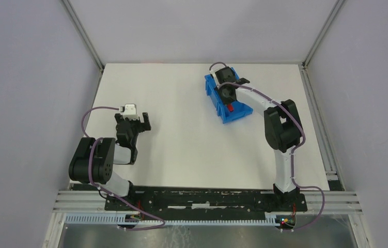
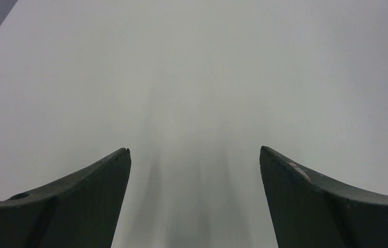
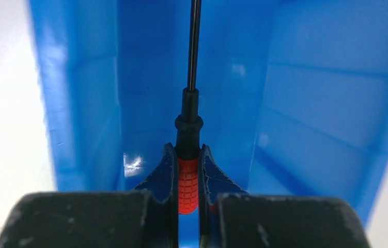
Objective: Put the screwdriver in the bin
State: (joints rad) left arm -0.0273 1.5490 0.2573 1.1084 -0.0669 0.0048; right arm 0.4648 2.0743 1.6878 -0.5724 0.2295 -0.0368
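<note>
The blue bin (image 1: 239, 110) stands at the far right of the table, with my right gripper (image 1: 227, 94) over it. In the right wrist view the right gripper (image 3: 187, 155) is shut on the screwdriver (image 3: 188, 181), gripping its red handle; the thin black shaft (image 3: 194, 46) points away into the bin's blue inside (image 3: 315, 103). A bit of red shows under the gripper in the top view (image 1: 230, 107). My left gripper (image 1: 142, 124) is open and empty over bare table at the left; its fingertips (image 2: 114, 170) are wide apart.
The white table (image 1: 181, 134) is walled by grey panels on the left, right and back. The arm bases sit on a black rail (image 1: 202, 199) at the near edge.
</note>
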